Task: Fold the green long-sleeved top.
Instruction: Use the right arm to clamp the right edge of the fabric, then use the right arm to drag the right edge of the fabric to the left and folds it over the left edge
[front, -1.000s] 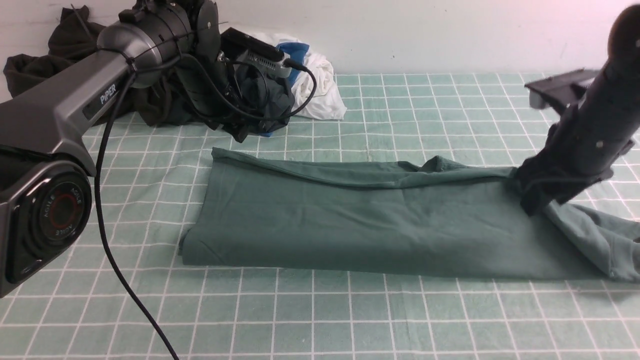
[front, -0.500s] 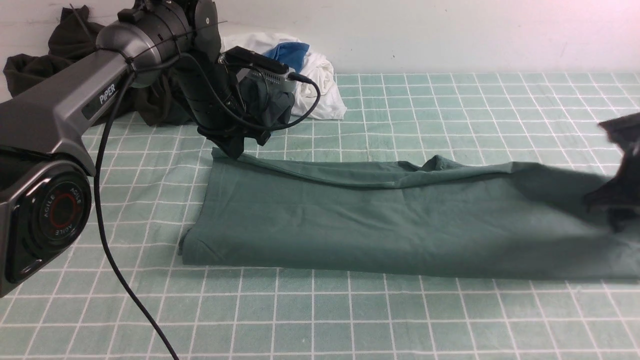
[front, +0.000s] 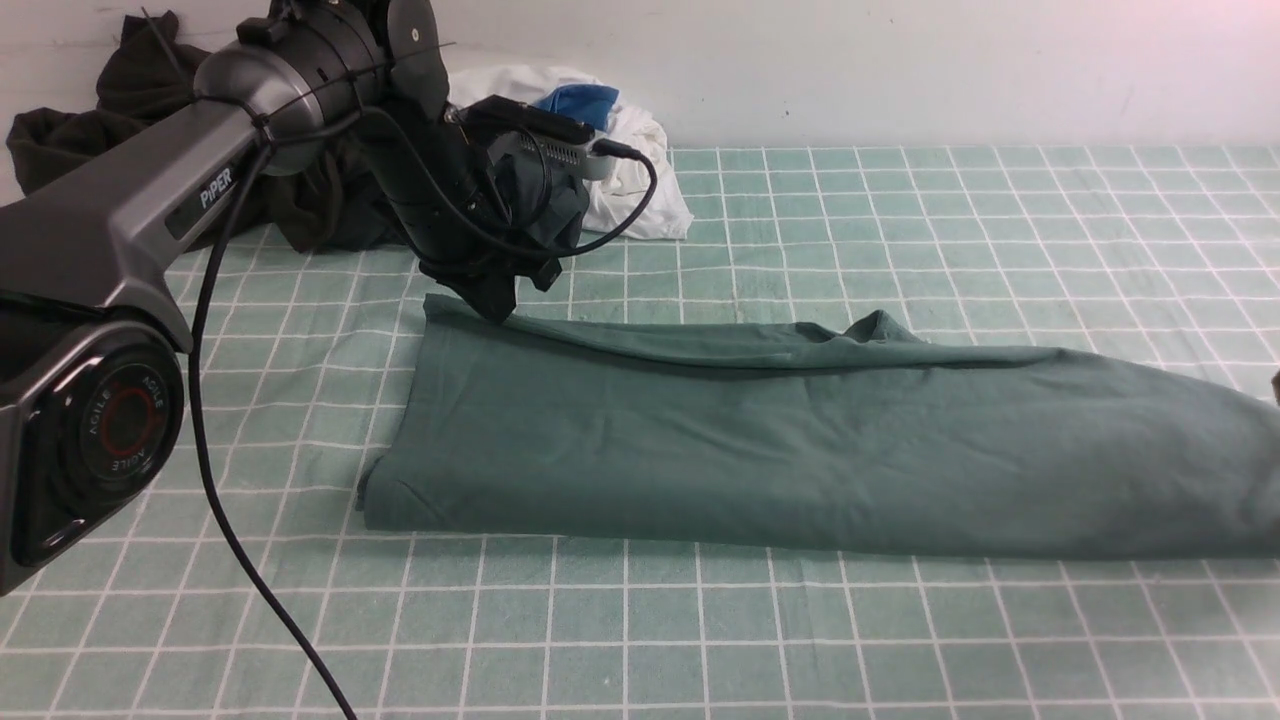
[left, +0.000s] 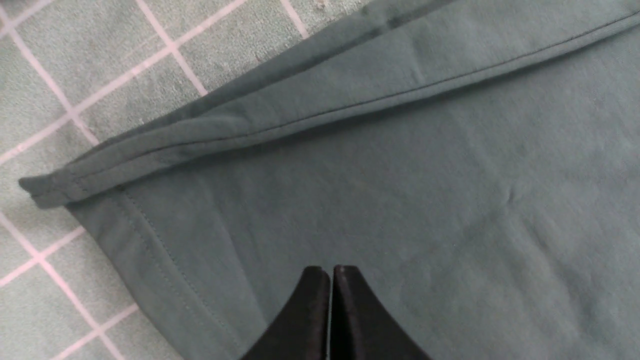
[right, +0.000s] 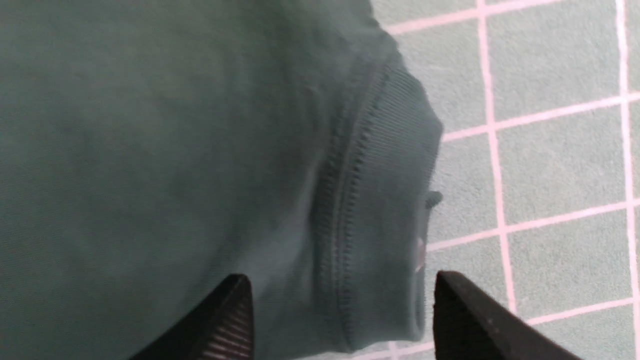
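Observation:
The green long-sleeved top lies folded in a long band across the chequered mat, from left of centre to the right edge. My left gripper hovers over its far left corner. In the left wrist view its jaws are shut tip to tip over the flat fabric, near the hemmed corner, with no cloth seen between them. My right gripper is open, its fingers wide apart on either side of a ribbed edge of the top. The front view does not show the right gripper.
A heap of dark garments sits at the back left by the wall, with a white and blue cloth beside it. The left arm's black cable hangs over the mat at the left.
My right arm has pulled away to the right, out of the front view, and the top's right end now lies flatter. My left gripper shut above the far left corner.

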